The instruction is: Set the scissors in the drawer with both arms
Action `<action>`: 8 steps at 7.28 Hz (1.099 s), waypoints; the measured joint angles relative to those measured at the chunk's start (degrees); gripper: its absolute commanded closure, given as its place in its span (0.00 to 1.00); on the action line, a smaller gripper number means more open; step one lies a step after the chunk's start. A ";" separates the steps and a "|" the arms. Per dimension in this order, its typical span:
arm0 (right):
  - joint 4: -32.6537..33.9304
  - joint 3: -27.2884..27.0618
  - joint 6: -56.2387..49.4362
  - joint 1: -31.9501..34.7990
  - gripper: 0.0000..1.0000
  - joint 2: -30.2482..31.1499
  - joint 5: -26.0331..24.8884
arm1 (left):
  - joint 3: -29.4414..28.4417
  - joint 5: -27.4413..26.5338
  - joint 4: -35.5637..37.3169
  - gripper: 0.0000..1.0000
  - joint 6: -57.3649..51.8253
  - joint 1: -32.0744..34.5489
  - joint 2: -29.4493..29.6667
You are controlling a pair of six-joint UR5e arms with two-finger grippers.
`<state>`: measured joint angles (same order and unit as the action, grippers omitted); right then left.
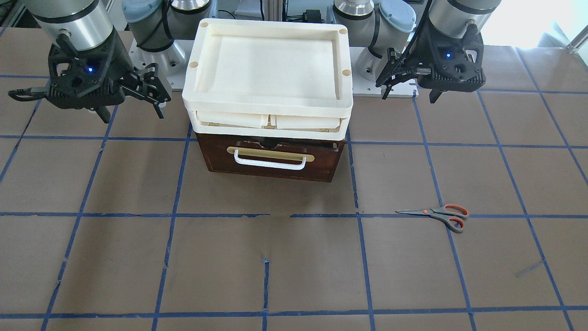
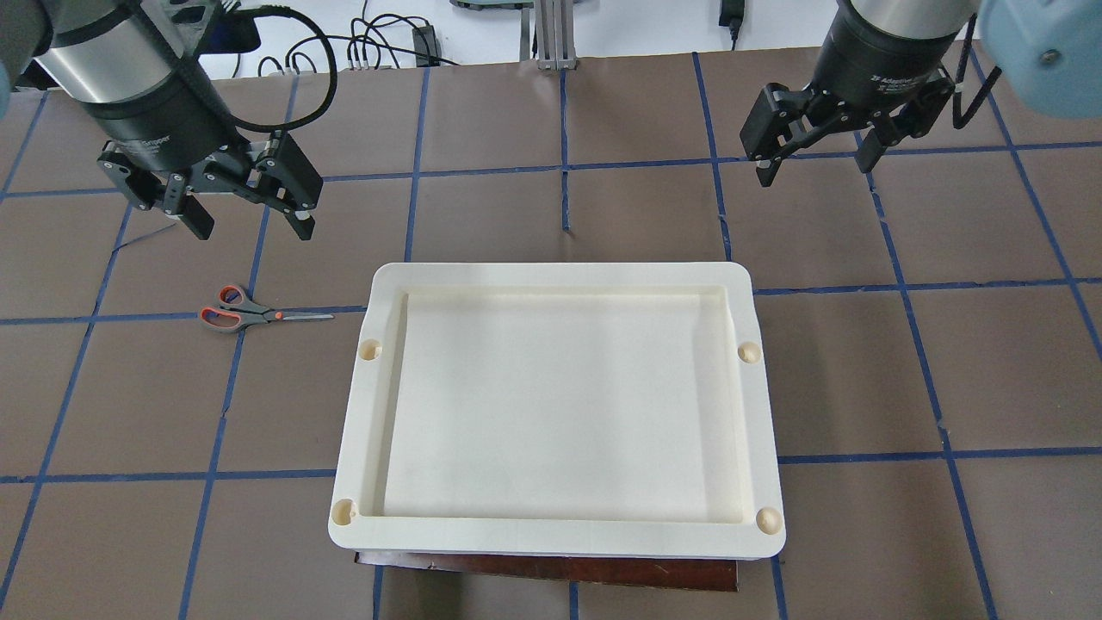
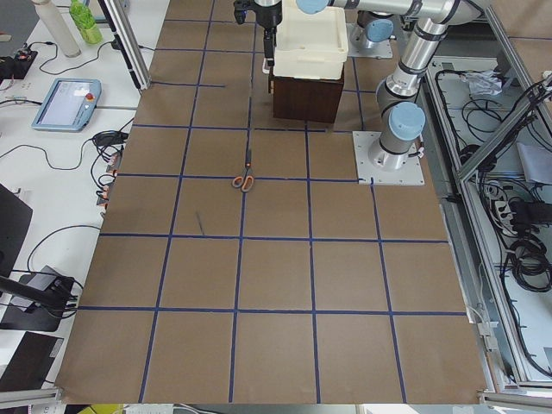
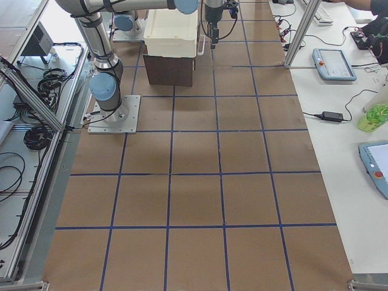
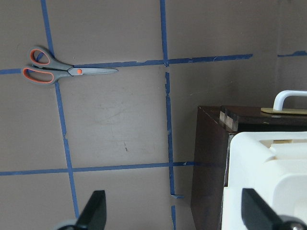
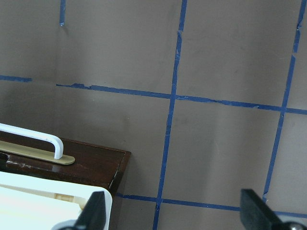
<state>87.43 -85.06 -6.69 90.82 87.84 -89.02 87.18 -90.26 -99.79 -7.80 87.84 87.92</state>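
Observation:
The scissors (image 2: 250,314) lie flat on the brown table, blades toward the box; they also show in the front view (image 1: 438,215) and the left wrist view (image 5: 57,71). The dark brown drawer (image 1: 271,158) with its white bar handle (image 1: 270,162) sits under the cream trays, out only a sliver. My left gripper (image 2: 250,226) hangs open and empty above the table, just beyond the scissors. My right gripper (image 2: 814,168) is open and empty on the other side of the box, in front of and beside the drawer front (image 6: 72,160).
Stacked cream plastic trays (image 2: 766,405) cover the top of the drawer box and hide the drawer from overhead. Blue tape lines grid the table. Side tables with a tablet (image 3: 65,102) and cables stand past the table's edge.

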 measured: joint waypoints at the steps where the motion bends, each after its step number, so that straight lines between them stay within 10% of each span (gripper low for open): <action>1: 0.05 1.17 -0.73 0.66 0.00 -1.55 0.08 | 0.91 0.01 0.23 0.00 -5.08 -0.51 -0.14; 8: 3.09 14.70 -28.66 6.95 0.00 -20.26 6.03 | 15.83 -1.84 21.02 0.01 -60.84 -16.52 5.70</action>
<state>90.52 -70.36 -35.36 97.77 67.59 -82.98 103.01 -92.10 -78.77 -68.64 71.32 93.61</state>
